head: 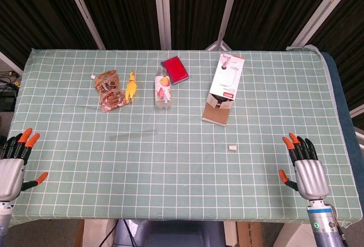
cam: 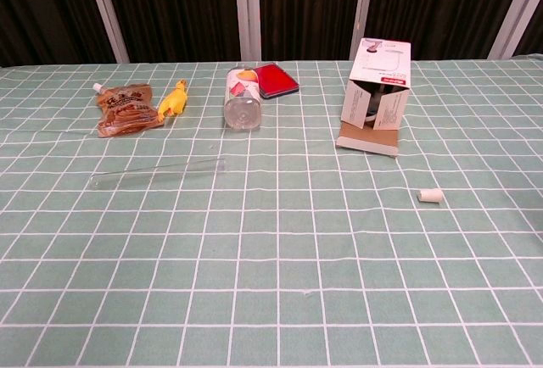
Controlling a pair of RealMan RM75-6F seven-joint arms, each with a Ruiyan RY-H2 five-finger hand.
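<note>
Lay well apart from everything, both hands empty with fingers spread: left hand [head: 14, 164] at the near left edge of the green checked tablecloth [head: 170, 161], right hand [head: 305, 167] at the near right edge. Nearest to the right hand: small white cylindrical cap [head: 232, 147], up and inward, long axis roughly crosswise. Farther back, open white cardboard box [head: 223, 87], clear plastic bottle [head: 162, 87].
</note>
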